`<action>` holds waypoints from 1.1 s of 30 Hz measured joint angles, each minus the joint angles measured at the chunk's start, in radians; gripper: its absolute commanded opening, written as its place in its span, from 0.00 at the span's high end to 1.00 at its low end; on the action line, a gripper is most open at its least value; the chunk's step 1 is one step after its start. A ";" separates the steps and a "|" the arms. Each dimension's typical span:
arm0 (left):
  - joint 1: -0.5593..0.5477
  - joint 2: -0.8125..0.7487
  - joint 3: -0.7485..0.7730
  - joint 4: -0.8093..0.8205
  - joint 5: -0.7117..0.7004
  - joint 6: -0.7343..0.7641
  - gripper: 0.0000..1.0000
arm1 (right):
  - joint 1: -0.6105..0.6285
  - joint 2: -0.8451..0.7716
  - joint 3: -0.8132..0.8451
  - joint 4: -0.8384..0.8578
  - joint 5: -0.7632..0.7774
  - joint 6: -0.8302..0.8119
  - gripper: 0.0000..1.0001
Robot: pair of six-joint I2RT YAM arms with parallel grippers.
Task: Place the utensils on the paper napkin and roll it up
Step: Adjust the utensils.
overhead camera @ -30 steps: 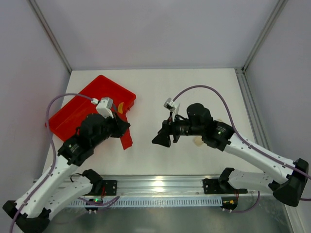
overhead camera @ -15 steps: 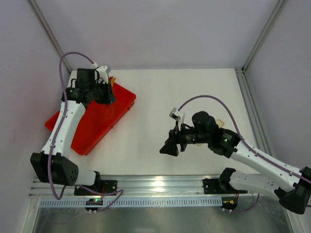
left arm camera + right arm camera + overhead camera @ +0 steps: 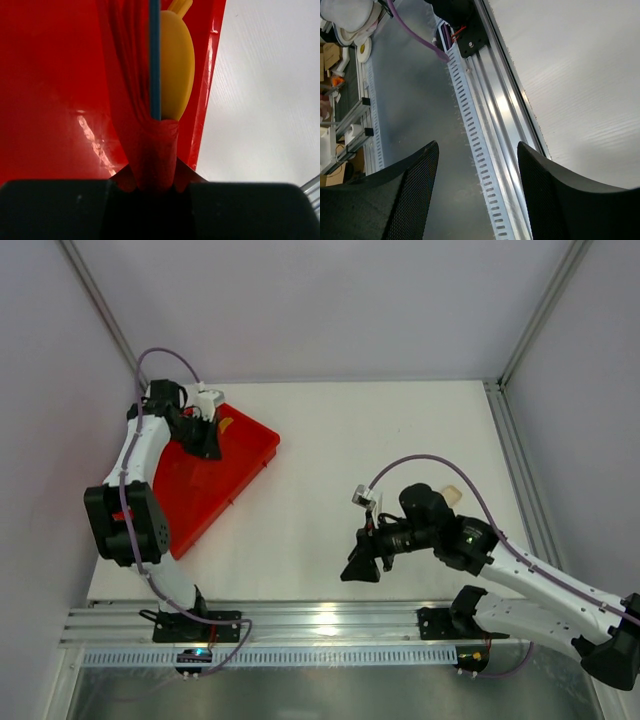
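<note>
Since you last looked, left arm (image 3: 140, 455): swung from mid-table to the far corner of the tray (image 3: 190, 502).
Left gripper (image 3: 205, 437): nearly closed, pinching the bunched napkin (image 3: 147, 150) there.
Right gripper (image 3: 476, 150): pulled back, wide, empty.

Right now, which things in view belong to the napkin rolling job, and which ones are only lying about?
Job: paper napkin, pinched in left claw; yellow and blue utensils in it.
Lying about: red tray; pale tan piece on the table.
</note>
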 measured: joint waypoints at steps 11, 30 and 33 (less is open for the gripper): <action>0.021 0.203 0.013 0.038 0.068 0.175 1.00 | 0.001 -0.071 -0.083 -0.018 -0.042 0.000 0.32; 0.009 0.401 0.054 -0.063 0.155 0.237 1.00 | 0.002 -0.100 -0.084 -0.031 -0.041 -0.014 0.33; -0.006 0.401 0.053 -0.072 0.159 0.237 1.00 | 0.002 -0.100 -0.084 -0.031 -0.040 -0.016 0.33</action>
